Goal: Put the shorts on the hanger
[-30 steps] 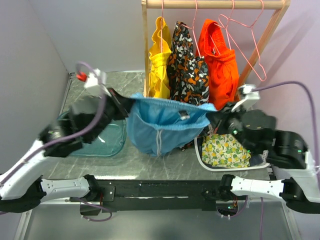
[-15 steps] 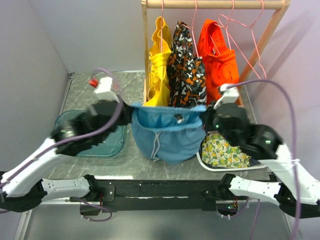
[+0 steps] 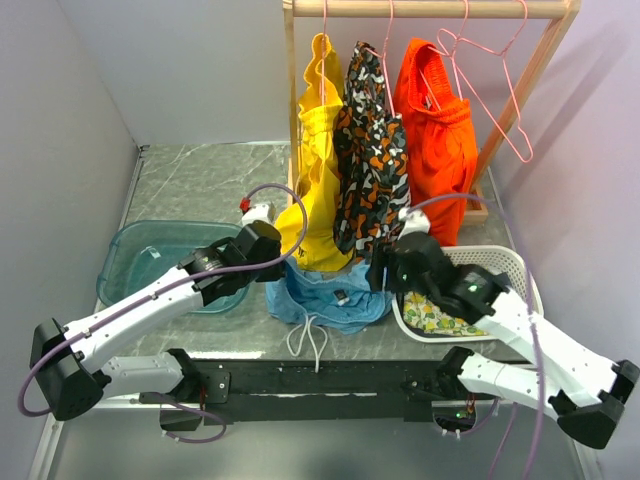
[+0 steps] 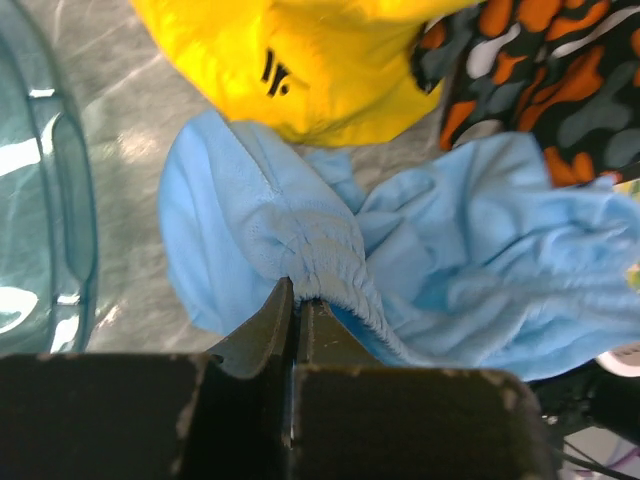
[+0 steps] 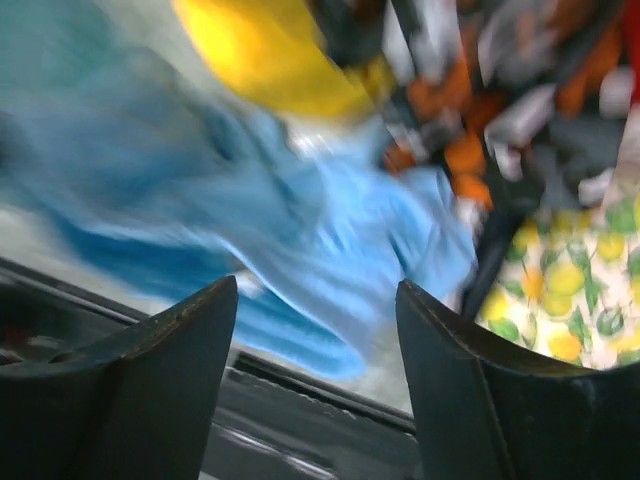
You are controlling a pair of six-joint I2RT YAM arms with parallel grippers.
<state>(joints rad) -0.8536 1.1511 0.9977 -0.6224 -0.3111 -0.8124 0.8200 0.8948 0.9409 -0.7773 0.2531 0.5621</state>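
The light-blue shorts [image 3: 335, 298] lie bunched on the table near its front edge, below the hanging clothes, and their white drawstring [image 3: 308, 342] dangles over the edge. My left gripper [image 3: 277, 272] is shut on the gathered waistband [image 4: 318, 255] at the shorts' left side. My right gripper [image 3: 376, 272] hovers open at their right side, its fingers [image 5: 190, 330] wide apart with nothing between them, above the blurred shorts [image 5: 345, 235]. The empty pink wire hanger [image 3: 492, 105] hangs at the right end of the rail.
A wooden rack [image 3: 430, 8] carries a yellow garment [image 3: 318, 150], a patterned one [image 3: 372, 150] and orange shorts [image 3: 440, 130]. A white basket [image 3: 520, 265] with lemon-print cloth [image 3: 440, 315] sits to the right. A teal tub [image 3: 135, 255] stands to the left.
The shorts were stretched in the air between both grippers. Both arms came down and inward, the right gripper opened and let go, and the shorts now lie bunched on the table.
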